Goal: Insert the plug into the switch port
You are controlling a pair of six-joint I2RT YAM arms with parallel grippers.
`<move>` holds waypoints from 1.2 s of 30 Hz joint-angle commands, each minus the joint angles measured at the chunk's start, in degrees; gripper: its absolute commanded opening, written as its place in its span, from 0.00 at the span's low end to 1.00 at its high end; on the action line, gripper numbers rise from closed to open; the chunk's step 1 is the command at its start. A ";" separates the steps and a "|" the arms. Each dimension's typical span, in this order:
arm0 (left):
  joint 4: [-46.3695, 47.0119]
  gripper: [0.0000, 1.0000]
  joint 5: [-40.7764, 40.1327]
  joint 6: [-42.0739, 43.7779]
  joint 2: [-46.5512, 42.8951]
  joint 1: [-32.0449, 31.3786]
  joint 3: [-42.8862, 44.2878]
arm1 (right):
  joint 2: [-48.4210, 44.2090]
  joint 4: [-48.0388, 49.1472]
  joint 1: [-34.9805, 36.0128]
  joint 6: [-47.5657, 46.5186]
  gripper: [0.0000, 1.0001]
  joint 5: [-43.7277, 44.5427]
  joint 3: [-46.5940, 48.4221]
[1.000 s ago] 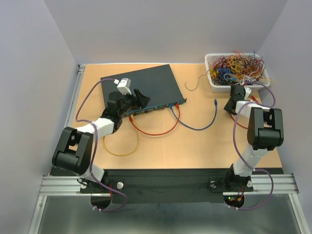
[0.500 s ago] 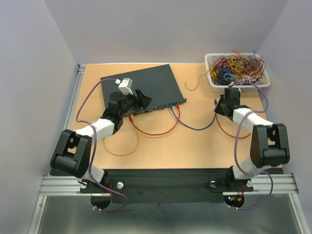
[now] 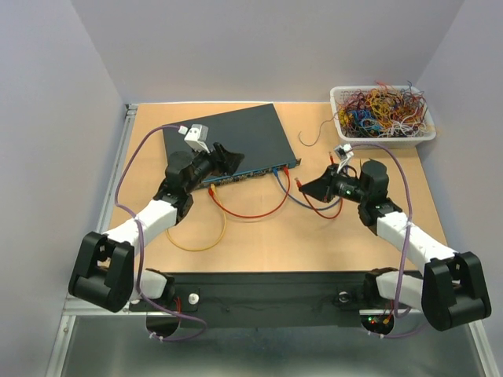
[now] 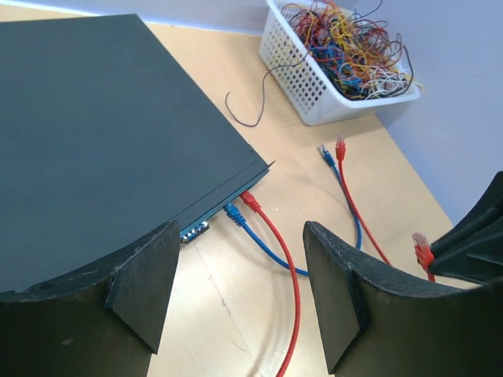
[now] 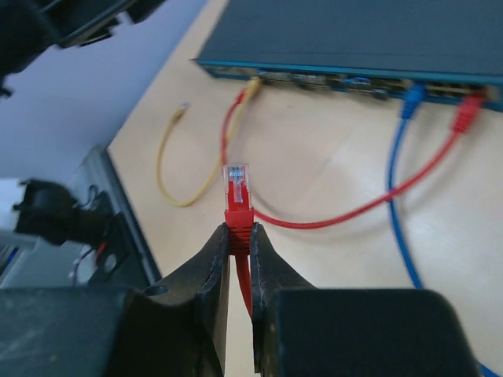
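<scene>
The red plug (image 5: pixel 236 182) is held pinched in the shut right tool (image 5: pixel 238 236), its long axis aimed up-frame at the switch port row (image 5: pixel 346 81) on the front face of the teal box (image 5: pixel 354 31), well apart at the upper right; the left tool (image 4: pixel 240 290) is spread wide by that box

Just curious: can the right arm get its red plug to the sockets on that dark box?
Probably yes. The right gripper holds the red plug pointing toward the switch port row, with only bare table and a few cables between. The left gripper hovers open farther along the box.
</scene>
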 commanded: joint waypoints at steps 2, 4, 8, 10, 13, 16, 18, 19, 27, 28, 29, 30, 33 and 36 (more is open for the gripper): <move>4.66 0.74 2.28 1.02 -3.77 -0.17 -1.43 | -2.34 15.83 3.65 3.29 0.00 -14.98 -0.28; 5.97 0.74 2.72 1.20 -4.21 -0.26 -2.14 | -3.22 16.37 4.71 3.11 0.00 -15.95 -0.46; 7.12 0.74 2.73 1.90 -4.48 -0.17 -2.93 | -4.10 16.46 5.59 2.67 0.00 -16.39 -0.81; 8.00 0.74 2.90 2.25 -4.39 -0.17 -3.28 | -4.02 16.81 5.85 2.67 0.00 -17.01 -0.64; 9.05 0.74 2.81 2.34 -4.12 -0.17 -3.72 | -3.84 16.72 6.12 2.49 0.01 -16.66 -0.64; 9.76 0.74 2.73 2.51 -3.86 -0.17 -3.90 | -3.75 16.29 6.38 1.97 0.01 -14.65 -0.37; 9.93 0.74 2.20 2.60 -3.42 -0.25 -3.90 | -4.80 8.59 6.56 -2.76 0.00 -5.65 1.81; 9.85 0.74 1.67 2.60 -3.33 -0.17 -3.90 | -5.24 1.24 7.25 -6.87 0.00 -1.23 4.00; 8.01 0.74 -2.10 3.04 -1.67 -0.17 -1.71 | -8.86 -8.14 10.25 -11.56 0.01 24.19 9.46; 7.65 0.74 -2.72 3.30 -0.71 -0.17 -0.48 | -6.15 -9.89 11.03 -12.61 0.01 28.74 12.52; 7.30 0.74 -4.03 3.48 -0.09 -0.08 0.23 | -4.73 -12.26 14.00 -14.63 0.01 31.83 14.03; 6.86 0.74 -4.74 3.74 0.62 -0.08 1.10 | -3.07 -13.07 15.42 -15.34 0.01 34.99 15.17; 5.46 0.74 -6.68 4.10 4.39 0.71 5.41 | 8.75 -17.19 17.28 -16.14 0.00 40.20 21.41; 4.75 0.74 -5.10 3.31 9.40 2.90 10.85 | 19.08 -18.52 17.37 -15.61 0.00 43.10 25.90</move>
